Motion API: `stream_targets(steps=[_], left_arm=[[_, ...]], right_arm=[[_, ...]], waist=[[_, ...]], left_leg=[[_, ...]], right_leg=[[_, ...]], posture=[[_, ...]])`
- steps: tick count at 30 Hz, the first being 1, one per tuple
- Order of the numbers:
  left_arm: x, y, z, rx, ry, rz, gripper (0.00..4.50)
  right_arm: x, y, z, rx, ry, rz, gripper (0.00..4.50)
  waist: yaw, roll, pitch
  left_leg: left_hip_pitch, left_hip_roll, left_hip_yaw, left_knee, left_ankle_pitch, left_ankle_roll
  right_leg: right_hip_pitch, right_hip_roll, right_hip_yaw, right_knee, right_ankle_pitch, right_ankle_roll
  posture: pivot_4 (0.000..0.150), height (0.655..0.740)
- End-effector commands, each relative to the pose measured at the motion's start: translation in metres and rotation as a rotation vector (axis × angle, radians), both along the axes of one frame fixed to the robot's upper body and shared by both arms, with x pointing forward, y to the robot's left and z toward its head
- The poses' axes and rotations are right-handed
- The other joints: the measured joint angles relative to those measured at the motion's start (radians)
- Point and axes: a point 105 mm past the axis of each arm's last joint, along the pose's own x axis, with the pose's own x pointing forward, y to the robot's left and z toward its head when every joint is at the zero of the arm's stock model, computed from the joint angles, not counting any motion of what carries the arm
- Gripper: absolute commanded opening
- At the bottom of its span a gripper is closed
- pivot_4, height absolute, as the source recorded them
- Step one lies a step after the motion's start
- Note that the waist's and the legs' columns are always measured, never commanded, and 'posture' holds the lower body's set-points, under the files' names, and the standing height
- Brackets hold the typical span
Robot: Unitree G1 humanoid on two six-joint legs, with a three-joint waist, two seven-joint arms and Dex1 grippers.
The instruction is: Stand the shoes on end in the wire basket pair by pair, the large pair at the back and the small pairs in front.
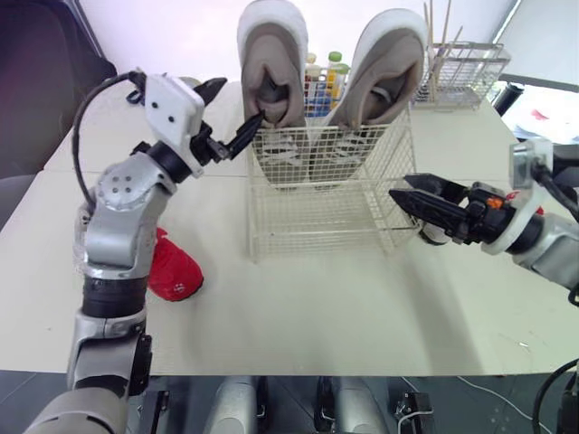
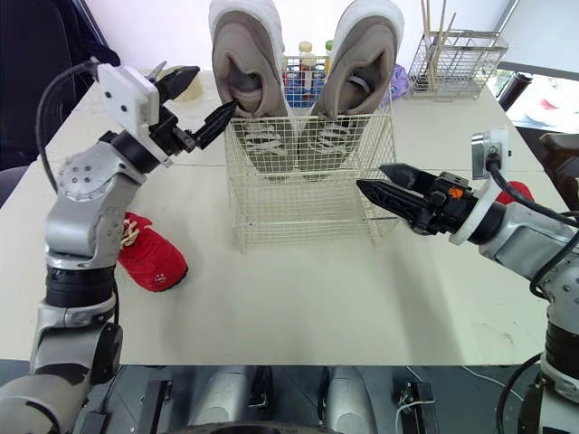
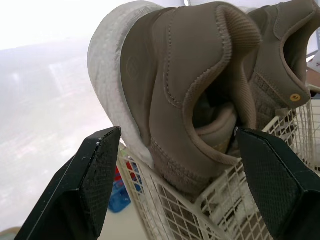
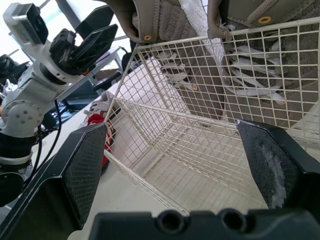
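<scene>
Left eye view: I see the basket (image 1: 308, 231) at mid-table with the two large taupe shoes standing on end along its back wall, heels up and soles facing away from me. The left shoe (image 1: 271, 54) is at 11 o'clock in the basket and the right shoe (image 1: 384, 68) at 1 o'clock, side by side.

The left gripper (image 1: 242, 99) hangs at 10 o'clock from the basket, above the rim. Its fingers are partly open. One fingertip (image 3: 270, 185) sits at the tongue end of the left shoe's opening, though I cannot tell whether it touches.

The right gripper (image 1: 399, 186) is at 3 o'clock, just beside the basket's side wall, with its fingers parted and holding nothing.

A small red shoe (image 1: 174, 271) lies on the table (image 1: 362, 316) at 8 o'clock, against my left arm. Bottles (image 1: 336, 72) stand behind the basket at 12 o'clock, and a rack (image 1: 466, 72) with sticks stands at 1 o'clock, well apart.
</scene>
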Motion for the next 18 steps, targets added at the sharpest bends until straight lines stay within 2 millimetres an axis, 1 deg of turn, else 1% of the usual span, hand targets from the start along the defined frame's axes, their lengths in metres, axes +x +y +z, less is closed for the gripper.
stream_targets(steps=[1, 2, 4, 5, 7, 8, 10, 11, 12, 14, 15, 16, 18], left_arm=[[-0.016, 0.013, 0.025, -0.077, -0.033, 0.032, 3.77], [-0.018, 0.016, 0.027, -0.100, -0.020, 0.037, 3.77], [-0.029, 0.026, 0.037, -0.198, 0.025, 0.001, 4.33], [-0.034, 0.032, 0.041, -0.241, 0.052, -0.014, 4.49], [-0.040, 0.037, 0.043, -0.269, 0.097, -0.026, 4.49], [-0.045, 0.039, 0.037, -0.255, 0.144, -0.039, 4.49], [-0.058, 0.042, 0.016, -0.223, 0.269, -0.081, 4.49], [-0.064, 0.040, 0.006, -0.206, 0.321, -0.092, 4.49], [-0.072, 0.035, -0.010, -0.156, 0.375, -0.100, 4.49], [-0.091, 0.024, -0.036, -0.089, 0.470, -0.142, 4.49], [-0.102, 0.018, -0.044, -0.120, 0.517, -0.206, 4.49], [-0.114, 0.011, -0.054, -0.124, 0.561, -0.262, 4.49], [-0.139, -0.004, -0.070, -0.126, 0.630, -0.363, 4.49]], right_arm=[[0.002, -0.006, 0.013, 0.005, -0.060, -0.013, 4.50], [0.003, -0.008, 0.016, 0.018, -0.070, -0.017, 4.50], [0.010, -0.017, 0.028, 0.054, -0.117, -0.055, 4.50], [0.014, -0.023, 0.036, 0.077, -0.142, -0.080, 4.50], [0.015, -0.030, 0.046, 0.106, -0.169, -0.089, 4.50], [0.015, -0.038, 0.054, 0.126, -0.189, -0.106, 4.50], [0.017, -0.056, 0.072, 0.165, -0.243, -0.178, 4.50], [0.018, -0.066, 0.078, 0.183, -0.258, -0.223, 4.50], [0.019, -0.077, 0.080, 0.182, -0.260, -0.266, 4.50], [0.021, -0.095, 0.076, 0.146, -0.261, -0.362, 4.50], [0.023, -0.109, 0.068, 0.126, -0.238, -0.429, 4.50], [0.023, -0.126, 0.052, 0.070, -0.211, -0.515, 4.50], [0.017, -0.154, 0.015, -0.095, -0.141, -0.651, 4.50]], waist=[[0.000, 0.000, 0.000], [-0.001, 0.000, 0.000], [-0.002, 0.000, 0.000], [-0.003, 0.000, 0.000], [-0.004, 0.000, 0.000], [-0.003, 0.000, 0.000], [-0.004, 0.001, 0.000], [-0.003, 0.001, 0.000], [-0.003, 0.001, 0.000], [0.001, 0.001, 0.000], [0.002, 0.001, 0.000], [0.004, 0.001, 0.000], [0.004, 0.000, -0.001]], left_leg=[[0.000, 0.000, 0.000, 0.000, 0.000, 0.000], [0.000, 0.000, 0.000, 0.000, 0.000, 0.000], [0.000, 0.000, 0.000, 0.000, 0.000, 0.000], [0.000, 0.000, 0.000, 0.000, 0.000, 0.000], [0.000, 0.000, -0.001, 0.000, 0.000, 0.000], [0.000, 0.000, -0.001, 0.000, 0.000, 0.000], [0.000, 0.000, -0.001, 0.000, 0.000, 0.000], [0.000, 0.000, -0.001, 0.000, 0.000, 0.000], [0.000, 0.000, -0.001, 0.000, 0.000, 0.000], [0.000, -0.001, -0.001, 0.000, 0.000, 0.000], [0.000, 0.000, -0.001, 0.000, 0.000, 0.000], [0.000, 0.000, -0.001, 0.000, 0.000, 0.000], [0.002, -0.001, -0.004, 0.000, 0.000, 0.000]], right_leg=[[0.000, 0.000, 0.000, 0.000, 0.000, 0.000], [0.000, 0.000, 0.000, 0.000, 0.000, 0.000], [0.000, 0.000, 0.000, 0.000, 0.000, 0.000], [0.000, 0.000, 0.000, 0.000, 0.000, 0.000], [0.000, 0.000, 0.000, 0.000, 0.000, 0.000], [0.000, 0.000, 0.000, 0.000, 0.000, 0.000], [0.000, 0.000, 0.000, 0.000, 0.000, 0.000], [0.000, 0.000, 0.001, 0.000, 0.000, 0.000], [0.000, 0.000, 0.001, 0.000, 0.000, 0.000], [0.000, -0.001, 0.001, -0.001, 0.000, 0.000], [0.001, -0.001, 0.000, -0.001, 0.000, 0.000], [0.001, -0.001, 0.000, -0.001, 0.000, 0.000], [0.005, -0.001, 0.000, -0.002, 0.000, 0.000]], posture=[[0.150, 0.7400], [0.150, 0.7400], [0.150, 0.7400], [0.150, 0.7400], [0.150, 0.7400], [0.150, 0.7400], [0.150, 0.7400], [0.150, 0.7400], [0.150, 0.7400], [0.150, 0.7400], [0.150, 0.7400], [0.150, 0.7400], [0.150, 0.7400]])
